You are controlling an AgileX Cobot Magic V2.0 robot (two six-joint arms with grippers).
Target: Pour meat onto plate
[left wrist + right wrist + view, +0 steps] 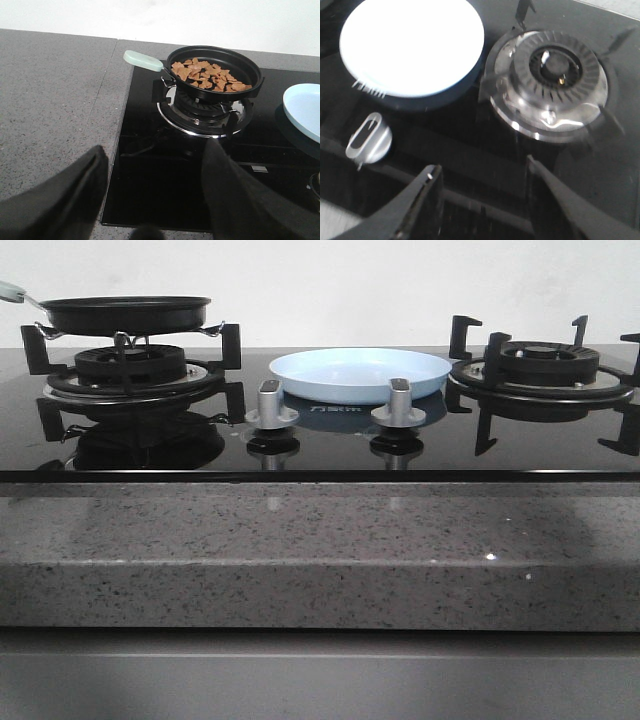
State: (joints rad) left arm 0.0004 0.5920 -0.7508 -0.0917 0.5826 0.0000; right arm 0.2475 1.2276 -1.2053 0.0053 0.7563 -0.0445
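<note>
**Meat in the pan, plate bare, both grippers hanging free**

So the biggest thing here is the speckled grey stone table [320,550], with a glossy black glass hob [330,445] set into it. Two burners on that: the left black iron burner with its pan support [130,370] and the right black iron burner [540,365], which has nothing sitting on it.

Between them, toward the back, sits the wide shallow pale-blue round plate [360,375]. Nothing in it at all, just a shiny bare surface. Two silver control knobs [272,405] stand just in front of the plate.

The black round frying pan with a pale mint handle [215,70] rests on the left burner's supports, handle pointing away from the plate. Inside it is the meat [207,76], a loose heap of small flat orange-brown chunks spread over the pan floor, none of it outside the pan.

The left gripper [155,200] hovers over the hob edge near the pan, jaws spread wide, gripping nothing. The right gripper [485,200] hangs above the hob between the plate and the right burner, jaws also spread apart with nothing between them.
</note>
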